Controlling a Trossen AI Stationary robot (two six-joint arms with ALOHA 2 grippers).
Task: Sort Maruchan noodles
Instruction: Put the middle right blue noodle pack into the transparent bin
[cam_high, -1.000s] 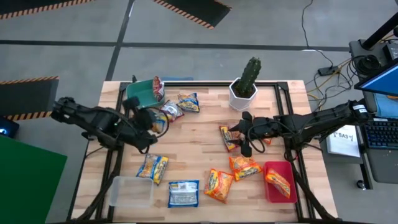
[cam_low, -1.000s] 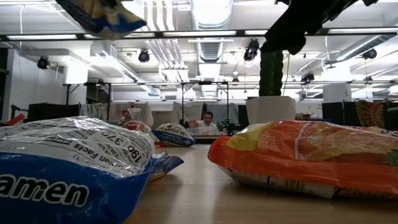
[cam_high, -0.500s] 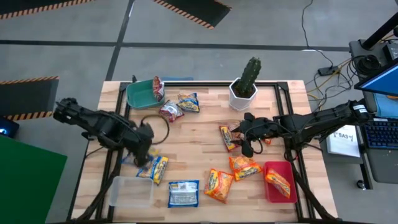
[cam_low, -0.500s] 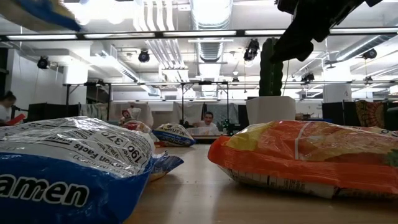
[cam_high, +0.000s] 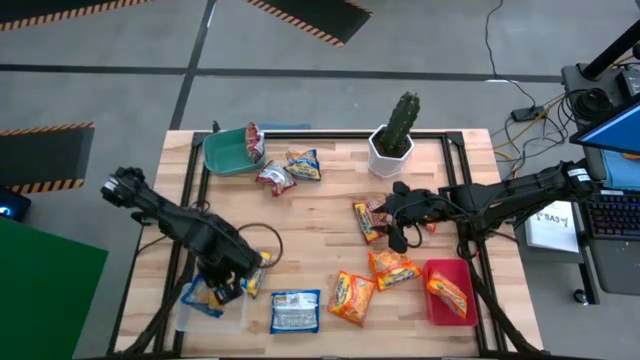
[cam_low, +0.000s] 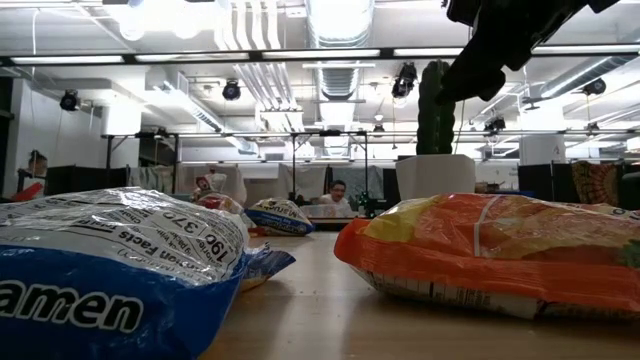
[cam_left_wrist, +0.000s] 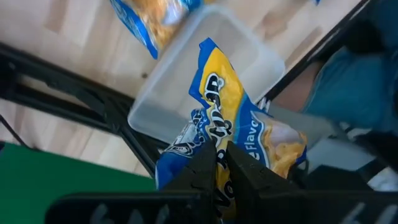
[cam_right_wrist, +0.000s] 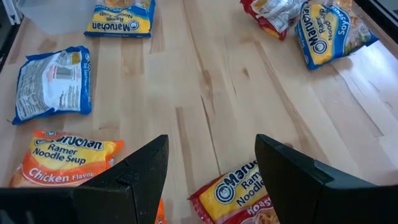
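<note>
My left gripper is shut on a blue-yellow noodle packet and hovers above the clear tray at the table's near left corner. My right gripper is open and hovers over a red-yellow packet mid-table, touching nothing. Lying flat on the wood are blue-yellow packets, a red-silver one and orange ones. Another orange packet lies in the red tray. A red-silver packet leans in the green tray. My left gripper pinches the blue-yellow packet between its two fingers at a crumpled spot near its middle. The fingers come from above, pointing down. The packet is lifted clear and hangs creased over the clear tray.
A cactus in a white pot stands at the far edge, right of centre. One more blue-yellow packet lies partly under my left arm. In the low view a blue packet and an orange one fill the foreground. Bare wood lies mid-table.
My left gripper has carried the blue-yellow packet from beside the green tray toward the table's near left corner, ending over the clear tray, still shut on it. The packet has left the low view's top. My right arm has kept still.
</note>
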